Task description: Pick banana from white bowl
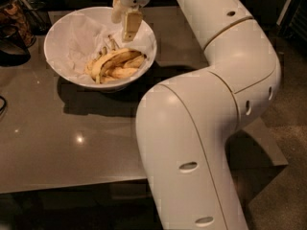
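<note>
The white bowl stands at the far left of the dark table, lined with crumpled white paper. Several bananas lie in its right half. The longest, curved and brown-speckled banana lies on top of them, its thin stem pointing to the back. My gripper hangs over the bowl's far right side, just above and behind the bananas. Its two pale fingers are apart and hold nothing. It touches no banana.
A dark pot and other dark clutter stand left of the bowl at the table's far left corner. My large white arm fills the right and front of the view. The table's front edge runs along the bottom left.
</note>
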You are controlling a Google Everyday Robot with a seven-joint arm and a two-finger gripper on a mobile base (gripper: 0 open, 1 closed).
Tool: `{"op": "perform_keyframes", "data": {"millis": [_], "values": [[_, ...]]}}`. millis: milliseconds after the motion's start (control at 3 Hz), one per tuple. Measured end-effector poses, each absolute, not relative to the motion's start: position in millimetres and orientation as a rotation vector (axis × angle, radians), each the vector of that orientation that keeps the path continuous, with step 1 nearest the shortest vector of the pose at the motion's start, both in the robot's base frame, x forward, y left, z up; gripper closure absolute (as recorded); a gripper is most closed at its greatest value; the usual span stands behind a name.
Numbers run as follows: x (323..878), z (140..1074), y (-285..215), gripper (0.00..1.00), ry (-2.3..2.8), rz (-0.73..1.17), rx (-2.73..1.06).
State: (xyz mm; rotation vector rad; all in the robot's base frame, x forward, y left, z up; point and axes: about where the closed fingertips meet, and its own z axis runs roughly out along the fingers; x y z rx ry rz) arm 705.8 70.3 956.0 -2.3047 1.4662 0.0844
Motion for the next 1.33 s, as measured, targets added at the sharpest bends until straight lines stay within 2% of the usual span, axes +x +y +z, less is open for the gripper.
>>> {"op": "perform_keyframes", "data": {"millis": [1333], "values": [[703.9,925.3,71.8,0.46,1.499,0.153,-2.354]]}}
